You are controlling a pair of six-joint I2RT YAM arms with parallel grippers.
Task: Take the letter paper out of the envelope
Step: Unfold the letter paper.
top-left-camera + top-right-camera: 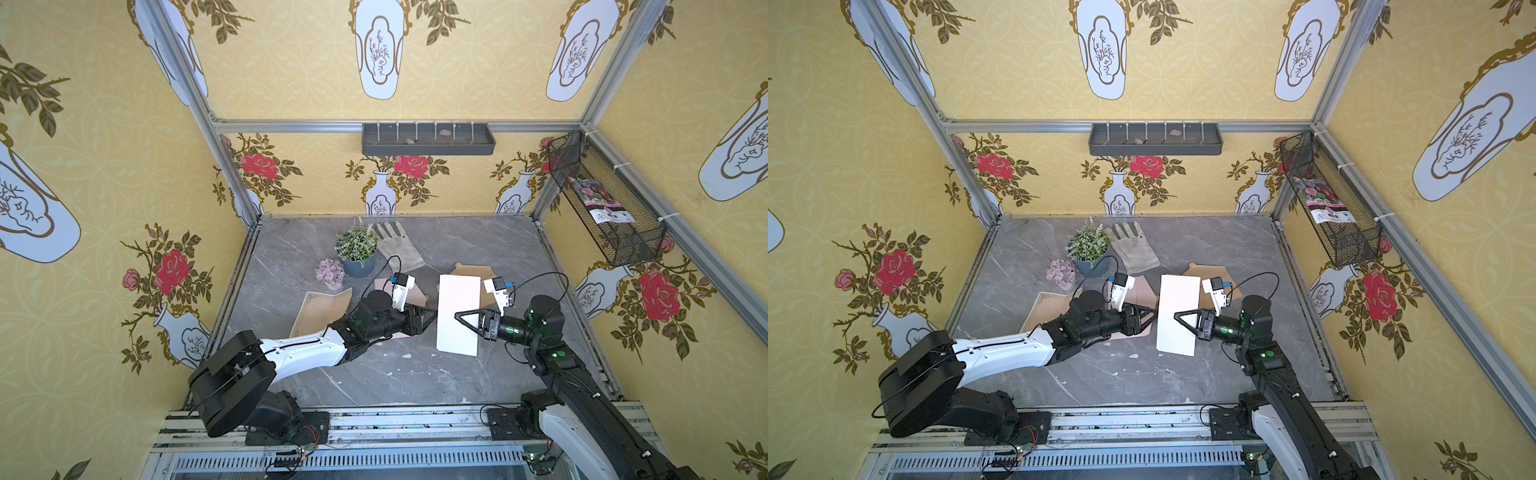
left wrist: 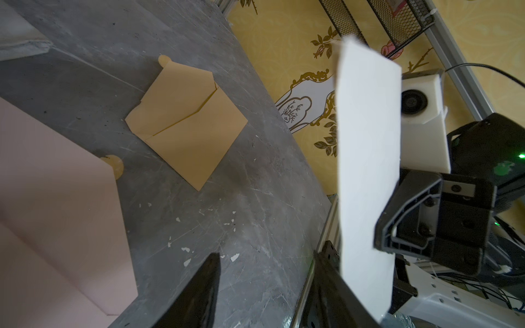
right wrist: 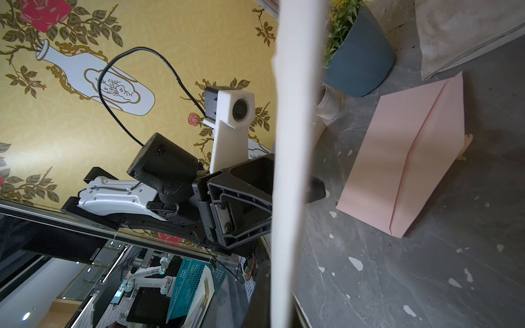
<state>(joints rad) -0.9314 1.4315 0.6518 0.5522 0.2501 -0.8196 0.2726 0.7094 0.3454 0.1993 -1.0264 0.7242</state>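
Right end effector (image 1: 459,316) is clamped on the white letter paper (image 1: 457,307), which is lifted clear of the grey worktop (image 1: 399,374). Landmark: the paper. Tan envelope (image 1: 473,272) lies flat on the worktop beyond the paper, partly hidden behind it in both top views, flap open in the left wrist view (image 2: 184,119); paper and envelope are apart. Left end effector (image 1: 428,318) sits just beside the paper's opposite edge, fingers apart, gripping nothing; contact with the paper cannot be told. Pink envelope (image 3: 406,159) lies under the left arm. Potted plant (image 1: 357,249) and glove (image 1: 399,245) sit further back.
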